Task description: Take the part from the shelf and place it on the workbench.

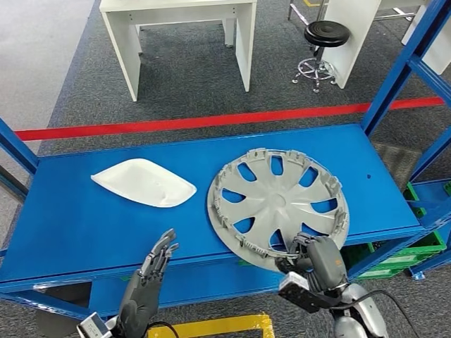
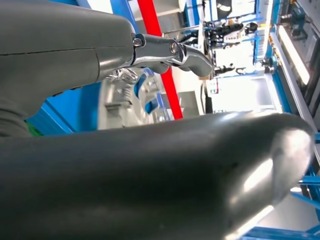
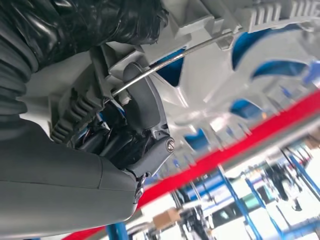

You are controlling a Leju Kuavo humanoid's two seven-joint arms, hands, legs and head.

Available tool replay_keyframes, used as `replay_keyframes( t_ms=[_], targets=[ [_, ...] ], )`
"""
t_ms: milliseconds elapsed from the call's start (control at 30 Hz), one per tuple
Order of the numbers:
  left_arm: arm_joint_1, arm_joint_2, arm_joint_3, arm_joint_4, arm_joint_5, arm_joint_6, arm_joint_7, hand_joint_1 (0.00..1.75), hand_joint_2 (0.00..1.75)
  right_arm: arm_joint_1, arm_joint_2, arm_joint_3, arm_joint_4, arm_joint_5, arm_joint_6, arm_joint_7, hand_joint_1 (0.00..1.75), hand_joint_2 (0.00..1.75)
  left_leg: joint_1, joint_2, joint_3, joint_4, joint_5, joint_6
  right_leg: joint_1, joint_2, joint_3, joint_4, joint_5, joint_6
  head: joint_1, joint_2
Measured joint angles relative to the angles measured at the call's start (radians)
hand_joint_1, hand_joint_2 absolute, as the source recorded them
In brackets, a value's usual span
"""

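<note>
Gripping the near rim of the grey wheel cover [image 1: 277,206], the right hand [image 1: 313,262] has its fingers [image 3: 143,102] curled over the rim and its wire ring. The hold looks firm, though the fingertips are partly hidden. Cover lies flat on the blue shelf [image 1: 63,218], its near edge overhanging the shelf's front lip at the hand. Left hand [image 1: 149,282] is apart from it — fingers extended, holding nothing, just off the front lip. White panel [image 1: 144,182] lies left of the cover, not touching it. Bare blue deck lies around both.
</note>
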State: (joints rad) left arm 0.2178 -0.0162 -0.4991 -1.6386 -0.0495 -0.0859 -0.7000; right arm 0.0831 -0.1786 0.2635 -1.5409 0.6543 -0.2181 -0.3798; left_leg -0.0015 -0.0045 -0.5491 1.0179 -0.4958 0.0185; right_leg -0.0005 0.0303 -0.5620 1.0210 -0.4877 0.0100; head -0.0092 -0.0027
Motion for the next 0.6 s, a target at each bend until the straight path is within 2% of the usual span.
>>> replay_keyframes(
  t_ms=[333,500,600],
  targets=[
    [0.017,0.003,0.005,-0.013,-0.002,0.035,0.000,0.00,0.00,0.104,0.042,-0.023,-0.199,-0.049,-0.130,-0.073,1.75,1.75,0.000,0.000,-0.003,0.000,0.000,0.000,0.000,0.001,-0.004,0.000,0.000,0.000,0.000,0.000],
    [0.017,0.003,0.005,-0.014,-0.002,0.040,0.000,0.00,0.00,0.109,0.050,-0.024,-0.218,-0.064,-0.141,-0.085,1.75,1.75,0.000,0.000,-0.003,0.000,0.000,0.000,0.000,0.000,-0.004,0.000,0.000,0.000,0.000,0.000],
    [0.019,0.004,0.006,-0.014,-0.001,0.053,0.000,0.00,0.00,0.130,0.068,-0.029,-0.254,-0.116,-0.144,-0.114,1.75,1.75,0.000,0.000,-0.003,0.000,0.000,0.000,0.000,0.000,-0.004,0.000,0.000,0.000,0.000,0.000]
  ],
)
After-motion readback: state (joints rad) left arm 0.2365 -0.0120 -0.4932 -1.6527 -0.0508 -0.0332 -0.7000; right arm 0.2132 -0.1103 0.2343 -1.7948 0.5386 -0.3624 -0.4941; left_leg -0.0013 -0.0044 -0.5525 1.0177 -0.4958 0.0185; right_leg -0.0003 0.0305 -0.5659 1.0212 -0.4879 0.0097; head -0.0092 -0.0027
